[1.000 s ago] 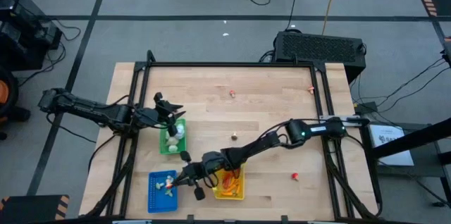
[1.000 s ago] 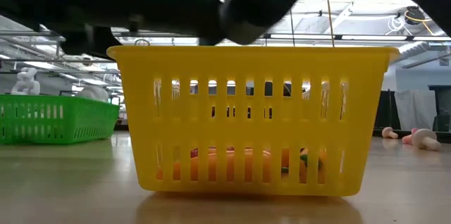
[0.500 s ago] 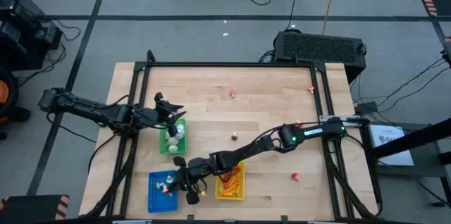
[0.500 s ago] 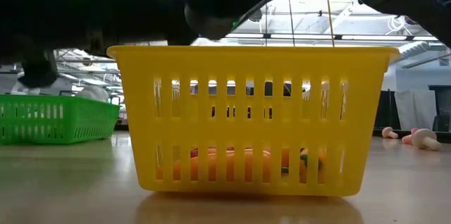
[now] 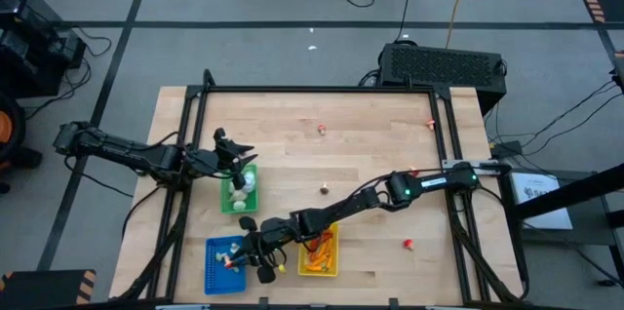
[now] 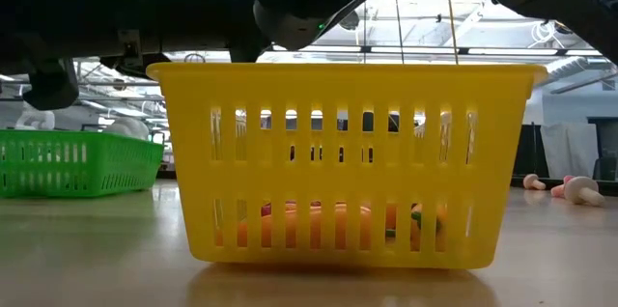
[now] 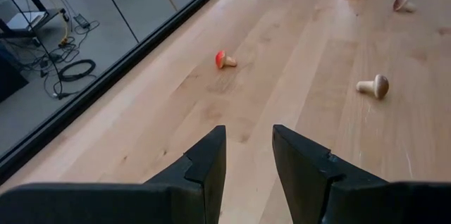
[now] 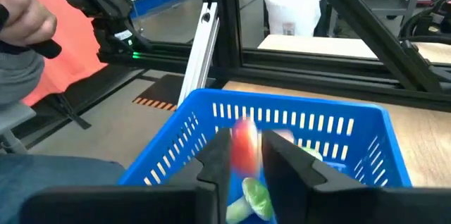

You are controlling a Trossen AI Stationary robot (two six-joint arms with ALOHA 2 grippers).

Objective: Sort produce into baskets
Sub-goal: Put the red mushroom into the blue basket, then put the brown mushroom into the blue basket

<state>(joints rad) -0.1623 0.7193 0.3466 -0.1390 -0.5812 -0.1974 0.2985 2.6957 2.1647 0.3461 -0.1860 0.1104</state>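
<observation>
Blue basket (image 8: 296, 129) lies under my right pincer (image 8: 245, 155), spread narrowly around a red piece (image 8: 244, 144). My left pincer (image 7: 248, 155), partly spread, hovers by the green basket (image 5: 240, 193).

Right gripper (image 5: 255, 249): you see it over the blue basket (image 5: 225, 264) | left gripper (image 5: 232, 147): at the green basket's (image 5: 239, 194) far end | yellow basket (image 5: 318, 253): right of blue, near edge.

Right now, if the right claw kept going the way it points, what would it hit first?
Probably the blue basket: the right claw points into it, with a small red piece blurred between its fingers. Depth is unclear, so the green produce inside might come first.
</observation>
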